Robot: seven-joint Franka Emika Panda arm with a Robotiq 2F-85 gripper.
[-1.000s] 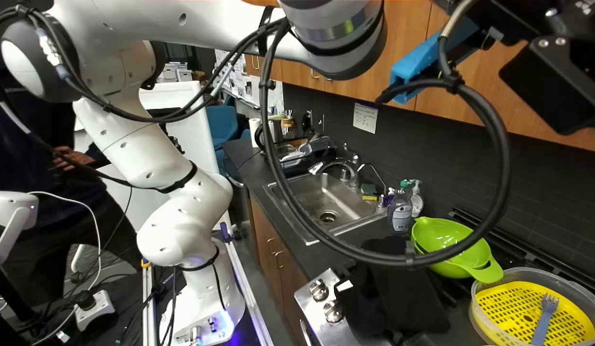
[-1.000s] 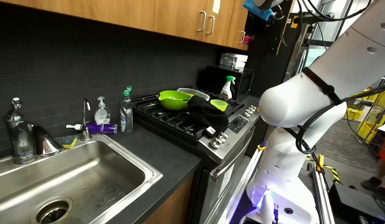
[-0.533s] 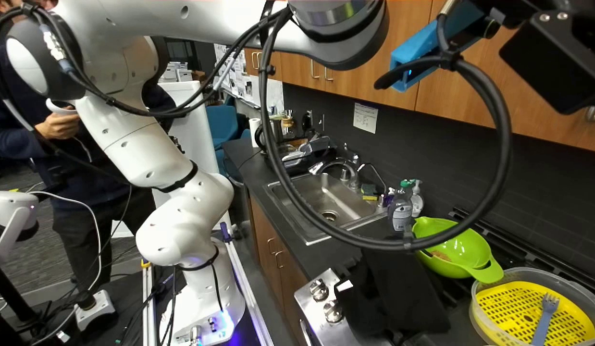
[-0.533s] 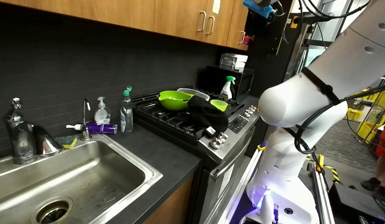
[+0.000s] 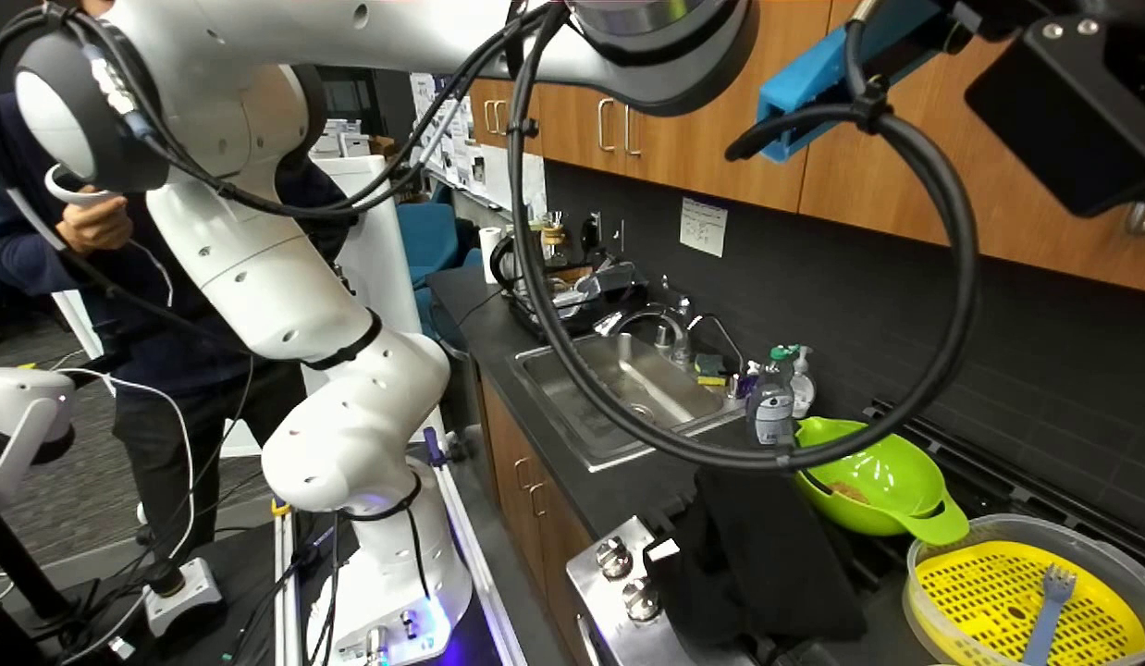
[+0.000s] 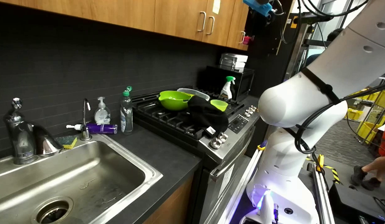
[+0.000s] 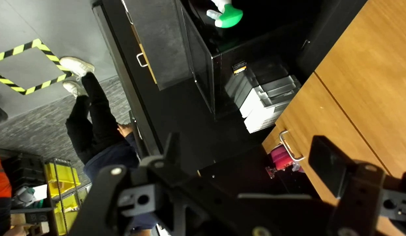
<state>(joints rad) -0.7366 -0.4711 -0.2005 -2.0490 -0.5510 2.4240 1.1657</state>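
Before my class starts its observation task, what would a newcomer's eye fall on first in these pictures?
Probably the white robot arm, looming large in both exterior views, with a black cable looping across an exterior view. Next, the large green bowl on the stove, beside a black cloth. In the wrist view, the gripper stands open and empty, with wooden cupboards at the picture's right.

Wrist view: the lower edge crops my gripper (image 7: pixel 245 144), which partly hides a person (image 7: pixel 104 146) behind it; beyond the gripper, the top edge cuts off a spray bottle (image 7: pixel 230 16).
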